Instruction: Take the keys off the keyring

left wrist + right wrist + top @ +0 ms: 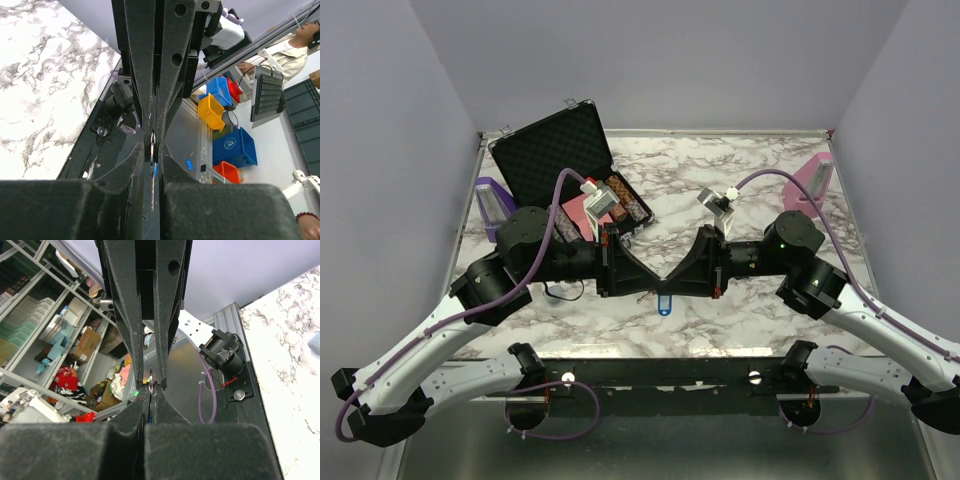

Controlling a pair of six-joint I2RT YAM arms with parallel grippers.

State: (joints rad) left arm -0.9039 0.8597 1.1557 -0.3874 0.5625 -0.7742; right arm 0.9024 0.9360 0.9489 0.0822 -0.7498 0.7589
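Observation:
My two grippers meet tip to tip above the middle of the marble table (760, 300). The left gripper (642, 283) is shut on a thin silver key (152, 186), seen edge-on between its jaws in the left wrist view (152, 150). The right gripper (672, 283) is shut on the thin metal ring of the keyring (152, 381), right at its fingertips (151, 387). The keyring's blue oval tag (666, 306) hangs just below the meeting point. A sliver of blue (156, 170) shows beside the key in the left wrist view.
An open black poker chip case (560, 150) lies at the back left, with rows of chips (626, 200) and a pink card (575, 214) beside it. A purple stand (492, 200) is at the left edge and a pink stand (813, 180) at the back right.

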